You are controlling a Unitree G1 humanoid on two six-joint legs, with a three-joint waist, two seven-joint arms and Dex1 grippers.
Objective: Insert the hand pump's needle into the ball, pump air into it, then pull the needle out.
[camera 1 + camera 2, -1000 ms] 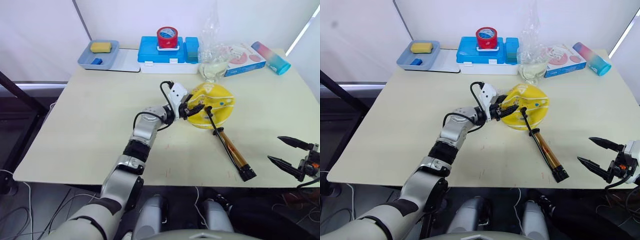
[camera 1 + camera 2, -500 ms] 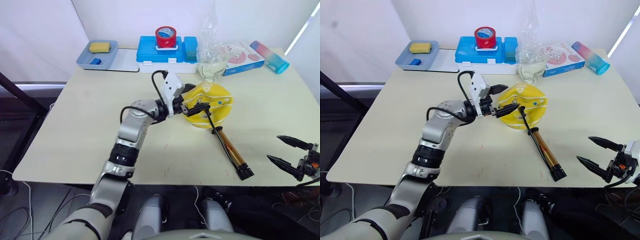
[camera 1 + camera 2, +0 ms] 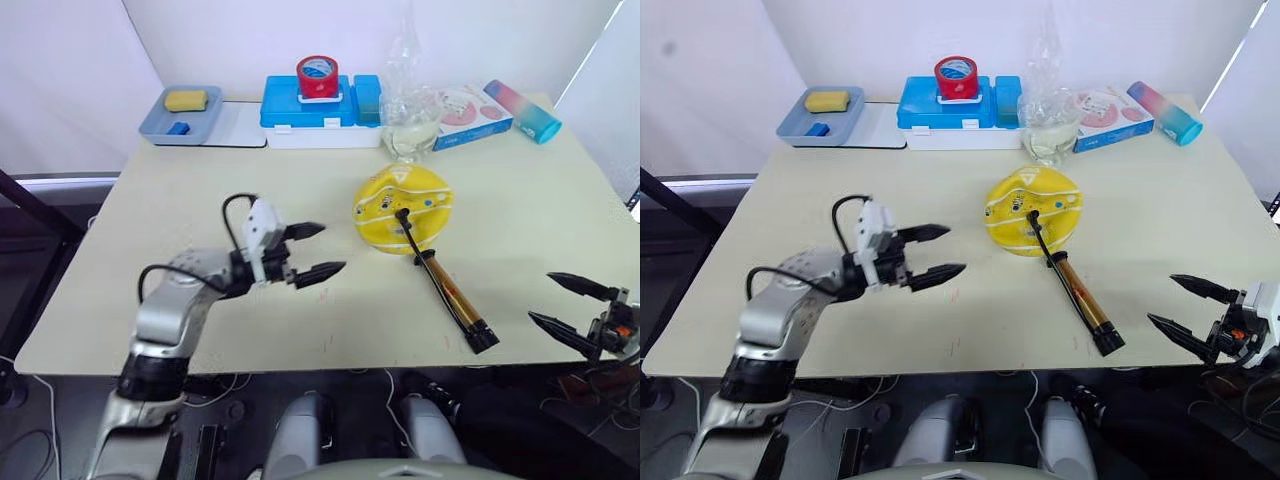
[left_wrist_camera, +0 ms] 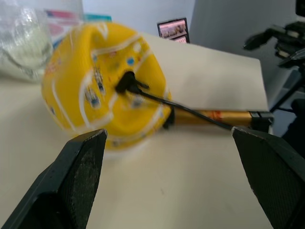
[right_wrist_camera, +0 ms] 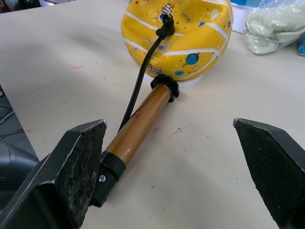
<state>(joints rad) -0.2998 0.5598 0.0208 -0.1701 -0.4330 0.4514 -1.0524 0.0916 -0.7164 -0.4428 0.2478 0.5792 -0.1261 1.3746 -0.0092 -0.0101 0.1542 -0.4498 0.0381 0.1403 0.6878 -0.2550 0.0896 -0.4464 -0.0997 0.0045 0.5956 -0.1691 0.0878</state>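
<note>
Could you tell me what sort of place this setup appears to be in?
Probably an indoor lab or test station, not a home. A plain beige table stands before white screen-like panels, cables trail on the floor beside it, and unrelated props line the far edge: a blue box, a red tape roll, a grey tray.
</note>
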